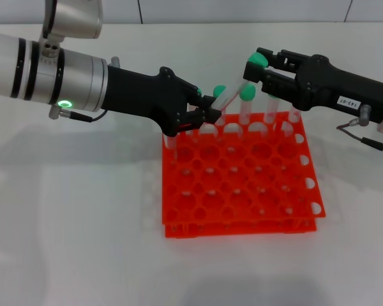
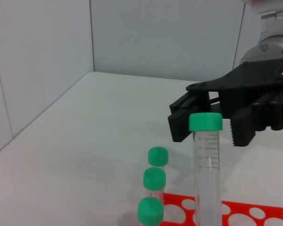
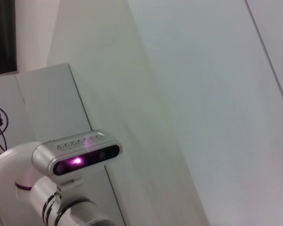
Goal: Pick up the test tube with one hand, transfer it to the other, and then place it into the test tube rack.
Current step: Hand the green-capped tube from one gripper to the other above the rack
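My left gripper (image 1: 210, 115), on the silver arm with the green ring, is shut on the lower part of the test tube (image 1: 233, 92). It holds the tube tilted above the back edge of the orange-red test tube rack (image 1: 239, 223). The tube's green cap (image 1: 256, 60) lies at the tips of my right gripper (image 1: 254, 69), the black one with the white label. In the left wrist view the tube (image 2: 206, 155) stands in front of the right gripper (image 2: 207, 133). Its jaws are apart, one on each side of the cap. The right wrist view shows walls and my left arm with its wrist camera.
Several other green-capped tubes (image 1: 246, 93) stand in the rack's back row. Three of their caps (image 2: 154, 178) show in the left wrist view beside the rack (image 2: 254, 212). The rack's front rows hold no tubes. The white table (image 1: 83, 242) surrounds the rack.
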Motion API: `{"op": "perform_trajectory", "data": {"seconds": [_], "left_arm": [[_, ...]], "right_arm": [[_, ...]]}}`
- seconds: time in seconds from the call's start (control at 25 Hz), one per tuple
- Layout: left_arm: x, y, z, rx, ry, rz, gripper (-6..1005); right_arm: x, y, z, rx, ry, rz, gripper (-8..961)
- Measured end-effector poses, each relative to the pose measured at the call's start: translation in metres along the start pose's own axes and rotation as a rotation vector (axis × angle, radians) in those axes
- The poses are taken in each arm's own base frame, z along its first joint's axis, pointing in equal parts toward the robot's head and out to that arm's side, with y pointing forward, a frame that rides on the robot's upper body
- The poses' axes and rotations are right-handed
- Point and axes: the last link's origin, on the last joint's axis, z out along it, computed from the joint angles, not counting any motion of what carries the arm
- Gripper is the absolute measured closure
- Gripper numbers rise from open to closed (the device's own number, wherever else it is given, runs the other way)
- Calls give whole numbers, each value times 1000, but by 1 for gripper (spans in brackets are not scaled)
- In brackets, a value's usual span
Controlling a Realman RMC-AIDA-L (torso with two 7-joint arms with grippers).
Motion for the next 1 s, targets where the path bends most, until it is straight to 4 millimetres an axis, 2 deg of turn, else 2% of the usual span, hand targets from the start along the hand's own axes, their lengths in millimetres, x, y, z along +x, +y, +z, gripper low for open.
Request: {"op": "perform_trajectory", "data": {"seconds": [0.2, 0.32, 0.84, 1.0], "left_arm": [[0, 0, 1, -1, 0, 5, 829], [0, 0, 1, -1, 0, 5, 829], [1, -1, 3, 19, 9, -19, 830], [2, -1, 4, 17, 11, -42, 744]], "right_arm": [[-1, 0, 0, 1, -8, 1, 502], [-1, -1, 1, 6, -6, 1, 687], [-1, -3, 1, 12, -10, 11, 678], [-1, -3, 1, 12, -11, 11, 675]]}}
